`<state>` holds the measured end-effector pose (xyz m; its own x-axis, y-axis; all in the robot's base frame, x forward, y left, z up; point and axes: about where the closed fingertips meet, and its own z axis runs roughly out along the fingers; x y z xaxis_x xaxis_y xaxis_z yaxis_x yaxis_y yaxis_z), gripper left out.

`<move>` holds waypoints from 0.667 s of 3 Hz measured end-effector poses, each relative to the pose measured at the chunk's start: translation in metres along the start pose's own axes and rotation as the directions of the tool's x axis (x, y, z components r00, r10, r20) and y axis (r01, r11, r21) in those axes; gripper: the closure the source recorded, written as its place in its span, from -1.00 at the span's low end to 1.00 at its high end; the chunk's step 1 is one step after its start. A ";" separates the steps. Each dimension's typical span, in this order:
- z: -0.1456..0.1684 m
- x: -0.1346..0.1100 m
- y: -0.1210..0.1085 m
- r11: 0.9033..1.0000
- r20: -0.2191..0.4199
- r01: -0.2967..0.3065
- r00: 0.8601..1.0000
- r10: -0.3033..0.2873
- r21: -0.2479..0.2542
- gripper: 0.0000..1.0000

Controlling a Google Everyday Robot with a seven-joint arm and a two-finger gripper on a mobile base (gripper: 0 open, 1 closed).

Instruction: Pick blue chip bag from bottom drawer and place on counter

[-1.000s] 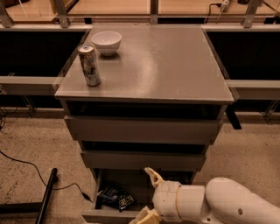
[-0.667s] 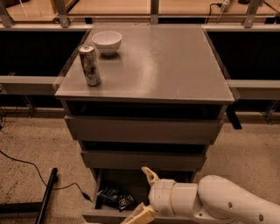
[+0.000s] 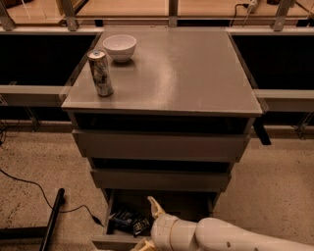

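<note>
DESK: Moved since a second ago: what?

PHOTOGRAPHER: Only the robot. Its white arm (image 3: pixel 230 238) slides left along the foot of the drawer cabinet (image 3: pixel 159 145). That carries the gripper (image 3: pixel 143 225) from the middle of the open bottom drawer (image 3: pixel 110 242) toward the cabinet's left side, where the blue chip bag (image 3: pixel 125 221) lies. Bag, can and bowl sit exactly where they were.

DESK: And the gripper itself?

PHOTOGRAPHER: Spread wide, holding nothing. One tan finger (image 3: pixel 156 207) points up over the drawer at the cabinet's base. The other barely shows at the bottom edge of the view. The crinkled bag's right end lies just beside them; whether either finger touches it, I cannot tell.

DESK: Set the scene.

PHOTOGRAPHER: The counter (image 3: pixel 186 73), the cabinet's smooth grey-brown top, carries a soft sheen. A silver can (image 3: pixel 100 72) stands upright near the cabinet's front-left corner. A white bowl (image 3: pixel 119 47) sits behind the can, toward the back-left corner. The two upper drawers show plain, handleless fronts with dark gaps above them.

DESK: And the room?

PHOTOGRAPHER: Speckled beige floor (image 3: pixel 44 162) surrounds the cabinet. To the cabinet's left a black cable (image 3: pixel 29 184) snakes across the floor, near a black bar (image 3: pixel 51 223) lying on the ground. Grey rails (image 3: pixel 29 95) run off from both sides of the cabinet, in front of dark recesses. Pale wood (image 3: pixel 122 7) shows behind the cabinet.
</note>
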<state>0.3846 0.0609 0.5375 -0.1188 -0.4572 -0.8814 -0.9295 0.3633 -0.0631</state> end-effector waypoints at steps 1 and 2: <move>0.001 0.008 -0.019 0.997 -0.019 -0.006 1.000 0.007 0.077 -1.00; 0.001 0.008 -0.019 0.997 -0.019 -0.006 1.000 0.007 0.077 -1.00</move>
<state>0.4020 0.0513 0.5309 -0.1322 -0.4701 -0.8727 -0.8990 0.4276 -0.0942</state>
